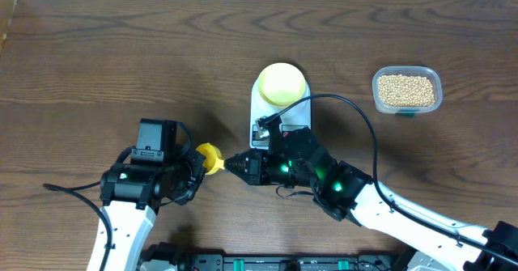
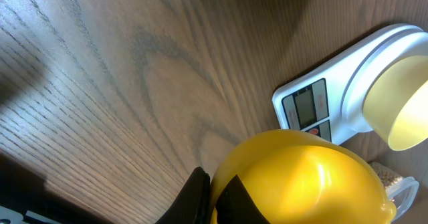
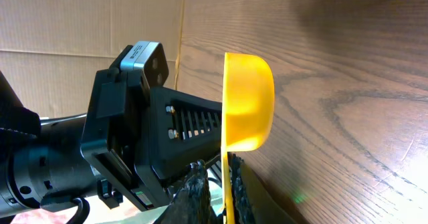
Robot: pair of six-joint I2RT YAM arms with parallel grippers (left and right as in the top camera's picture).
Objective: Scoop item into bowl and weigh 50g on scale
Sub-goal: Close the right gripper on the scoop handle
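near the desk's point(image 1: 97, 69) front centre, left tool point(image 1: 200, 161) and right tool point(image 1: 232, 164) both clamp the yellow scoop point(image 1: 210, 158). release the left only once the right grip looks firm. beans point(image 1: 406, 90) lie in the far-right tub point(image 1: 375, 90); bowl point(image 1: 282, 83) sits on the scale point(image 1: 261, 119).

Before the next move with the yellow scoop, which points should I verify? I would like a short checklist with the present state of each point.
1. Left gripper shut on scoop: ok.
2. Right gripper pinching the scoop's thin edge: ok, seen in the right wrist view.
3. Bowl standing on scale: ok.
4. Bowl empty: ok.
5. Beans lying uncovered in tub: ok.
6. Scale display showing zero: cannot tell, it is too small to read.
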